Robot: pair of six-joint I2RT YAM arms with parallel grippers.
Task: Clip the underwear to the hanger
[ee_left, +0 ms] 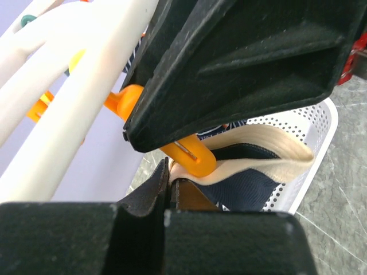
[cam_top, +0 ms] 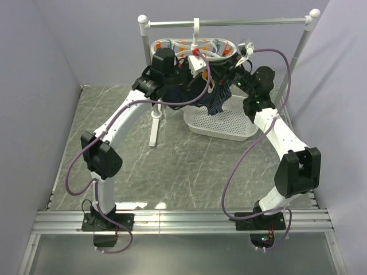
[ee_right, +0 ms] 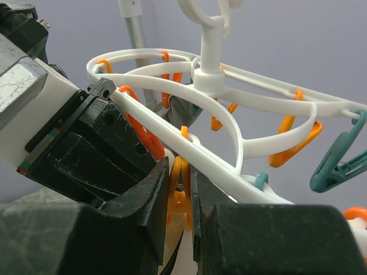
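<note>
Where the underwear sits: the underwear is raised to the hanger, above the basket. Its navy body sags below, and its beige waistband is bunched along the top.
Left hand: the left hand has its two fingers pressed together on a fold of the underwear at the waistband, holding it up.
Right hand: the right hand has its fingers pinched on the sides of an orange clothespin dangling from the hanger's outer loop.
Clothespin and waistband: in the left wrist view the lower end of the clothespin touches the waistband. Whether it bites the fabric cannot be told.
Hands together: both are just beside each other under the hanger's rim, the right one's black finger filling the top of the left wrist view.
Hanger: hooked on the rail, white loops level, with more orange pins and a teal clothespin dangling.
Pinstriped cloth: the pinstriped cloth hangs down over the basket.
Basket: white and perforated, standing on the grey worktop.
</note>
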